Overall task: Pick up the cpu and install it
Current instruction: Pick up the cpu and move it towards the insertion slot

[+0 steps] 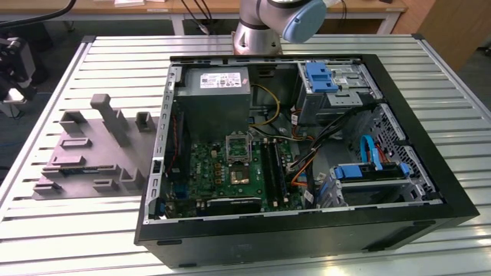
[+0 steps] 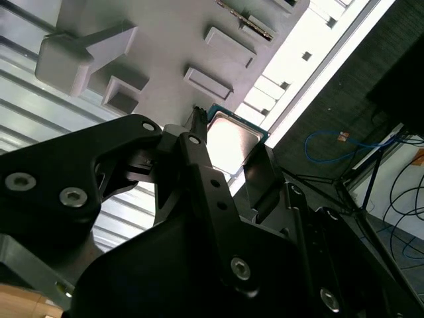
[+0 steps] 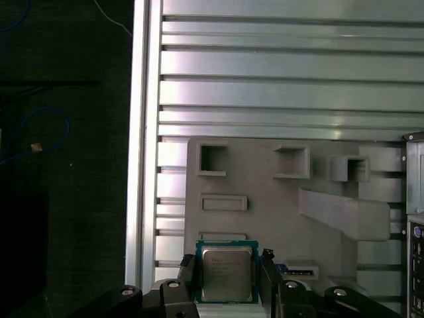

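Exterior view: open PC case (image 1: 307,236) on slatted counter (image 1: 77,230), grey tray (image 1: 92,155) just beside it on the exterior view's left; arm base (image 1: 263,29) at case's far side. Second wrist view: black fingers (image 2: 199,158) clamped on cpu (image 2: 232,138), one each side, over tray (image 2: 165,40). First wrist view: cpu (image 3: 226,273) shiny top up, gripped btwn fingers (image 3: 270,273), at tray (image 3: 265,218) edge, counter slats (image 3: 265,66) beyond

worktop (image 1: 69,236) slats bare around tray (image 1: 84,155) | upright blocks (image 3: 344,212) near fingers (image 3: 268,278) gripping cpu (image 3: 226,271) | case (image 1: 307,233) open-topped, cables (image 1: 322,141) crossing inside
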{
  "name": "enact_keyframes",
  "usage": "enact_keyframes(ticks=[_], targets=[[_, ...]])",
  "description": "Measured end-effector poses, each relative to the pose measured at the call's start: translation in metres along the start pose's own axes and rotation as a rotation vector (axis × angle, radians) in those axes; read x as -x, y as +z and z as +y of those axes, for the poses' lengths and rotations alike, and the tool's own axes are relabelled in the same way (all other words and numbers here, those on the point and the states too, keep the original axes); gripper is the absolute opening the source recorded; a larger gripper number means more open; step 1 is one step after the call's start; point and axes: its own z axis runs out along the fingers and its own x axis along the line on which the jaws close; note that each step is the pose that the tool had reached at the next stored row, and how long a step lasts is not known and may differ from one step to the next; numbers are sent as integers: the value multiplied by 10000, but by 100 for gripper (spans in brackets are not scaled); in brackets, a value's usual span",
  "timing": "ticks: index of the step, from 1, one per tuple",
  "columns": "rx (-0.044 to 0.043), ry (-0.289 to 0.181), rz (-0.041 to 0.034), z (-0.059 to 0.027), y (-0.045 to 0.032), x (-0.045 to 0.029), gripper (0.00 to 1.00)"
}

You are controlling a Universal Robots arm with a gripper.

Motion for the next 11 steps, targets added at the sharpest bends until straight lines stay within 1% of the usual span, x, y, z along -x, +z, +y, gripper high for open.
enact_keyframes(ticks=[11], targets=[[0, 0, 0, 3, -61, 0, 47]])
